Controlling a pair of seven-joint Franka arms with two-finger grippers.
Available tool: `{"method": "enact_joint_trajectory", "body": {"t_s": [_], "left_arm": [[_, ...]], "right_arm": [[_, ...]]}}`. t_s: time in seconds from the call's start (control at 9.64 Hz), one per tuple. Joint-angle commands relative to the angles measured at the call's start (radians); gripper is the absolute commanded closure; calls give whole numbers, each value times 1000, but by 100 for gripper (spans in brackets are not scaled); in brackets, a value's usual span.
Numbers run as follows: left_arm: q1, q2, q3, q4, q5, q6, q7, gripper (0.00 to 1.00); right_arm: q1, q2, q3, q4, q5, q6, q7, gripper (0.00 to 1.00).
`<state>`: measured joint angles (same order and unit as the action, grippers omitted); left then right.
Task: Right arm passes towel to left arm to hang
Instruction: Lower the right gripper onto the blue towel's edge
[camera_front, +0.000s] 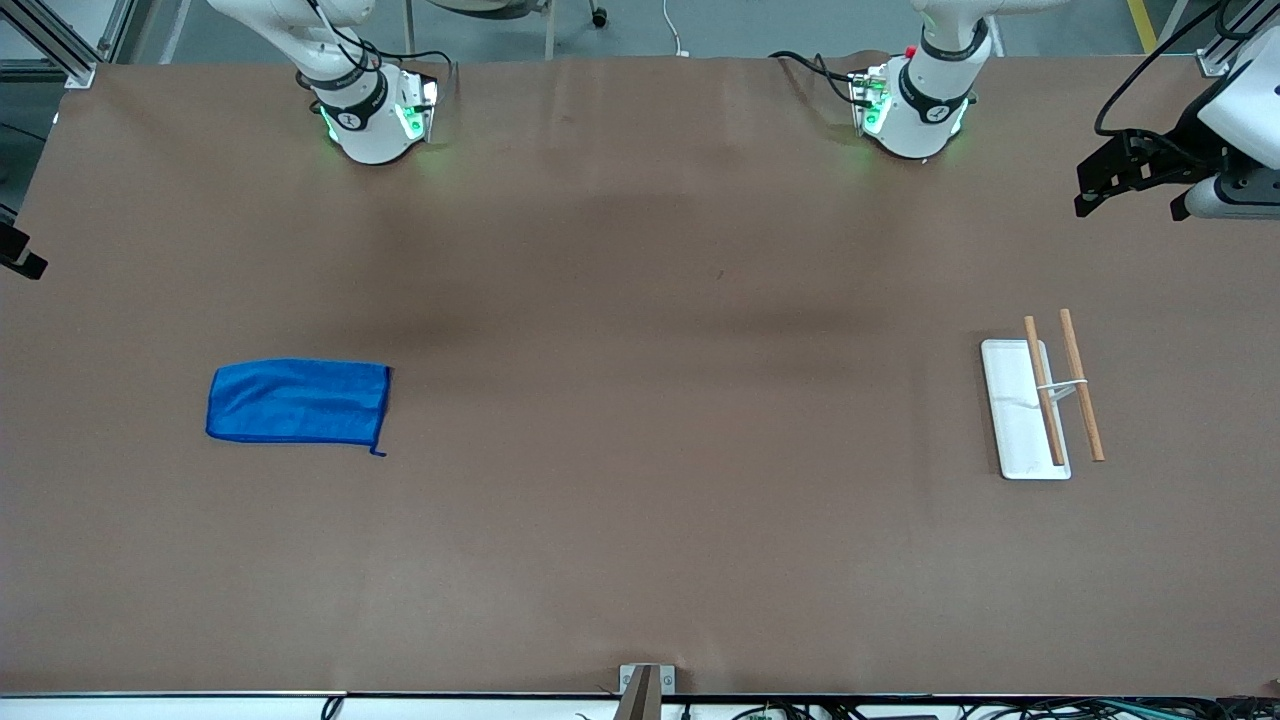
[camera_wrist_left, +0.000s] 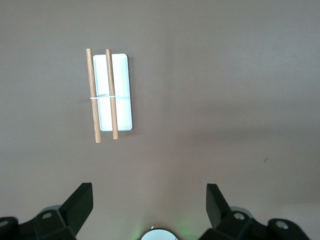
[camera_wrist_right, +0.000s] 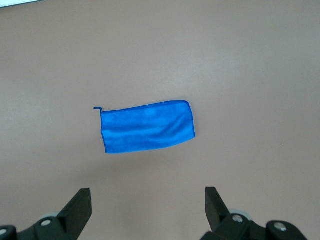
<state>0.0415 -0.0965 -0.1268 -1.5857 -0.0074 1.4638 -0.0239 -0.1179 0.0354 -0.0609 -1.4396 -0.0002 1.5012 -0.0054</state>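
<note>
The blue towel (camera_front: 298, 400) lies flat on the brown table toward the right arm's end, with its dark thread loop (camera_front: 378, 450) at the corner nearest the front camera. It also shows in the right wrist view (camera_wrist_right: 147, 126). My right gripper (camera_wrist_right: 148, 195) is open and empty, high over the table near the towel; only a black part of it (camera_front: 20, 255) shows at the edge of the front view. My left gripper (camera_wrist_left: 148, 192) is open and empty, up in the air at the left arm's end (camera_front: 1100, 185), near the rack.
A towel rack stands toward the left arm's end: a white base plate (camera_front: 1015, 410) with two wooden rods (camera_front: 1082, 385) over it. It also shows in the left wrist view (camera_wrist_left: 120, 90). The two arm bases (camera_front: 375, 120) stand at the table's back edge.
</note>
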Motion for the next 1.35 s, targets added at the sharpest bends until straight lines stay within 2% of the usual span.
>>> {"method": "enact_joint_trajectory", "body": {"t_s": [0.0,0.31,0.62,0.73,1.04,1.24], "left_arm": [[0,29,-2,-2,3,-16,-8,0],[1,32,-1,15,20,-16,-2,0],[1,38,-1,27,32,-19,-4,0],[0,40,-4,26,30,-17,4,0],[-6,61,-4,36,15,-11,16,0],[-8,106,-4,99,15,-11,28,0]], "right_arm": [[-19,-9,9,-12,8,-2,-13,0],[-17,-8,9,-12,8,-4,-16,0],[-5,105,10,-42,6,20,-73,0],[-3,133,10,-101,6,92,-73,0],[24,144,12,-393,3,455,-74,0],[46,178,13,-647,2,790,-74,0]]}}
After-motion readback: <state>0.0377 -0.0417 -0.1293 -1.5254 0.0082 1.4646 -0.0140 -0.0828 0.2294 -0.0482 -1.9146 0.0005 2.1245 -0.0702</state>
